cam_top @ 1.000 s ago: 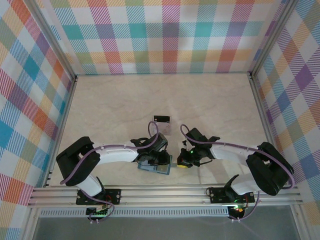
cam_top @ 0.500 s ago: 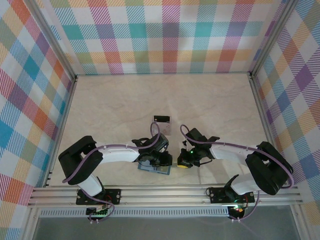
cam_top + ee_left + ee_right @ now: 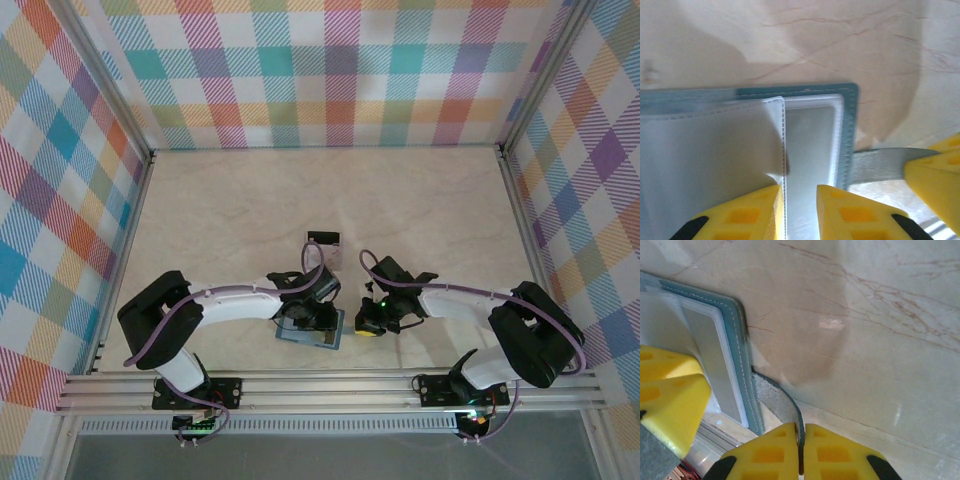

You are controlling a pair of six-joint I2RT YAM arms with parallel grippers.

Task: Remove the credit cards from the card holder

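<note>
Right wrist: card holder [image 3: 740, 355] tab pinched between jaws.

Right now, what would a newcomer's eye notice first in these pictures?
The open teal-blue bifold card holder lies near the pale marbled table's front edge. The right yellow claw is shut on its clasp tab; the left claw stands over its clear pocket. A small black-banded card lies just beyond.
</note>
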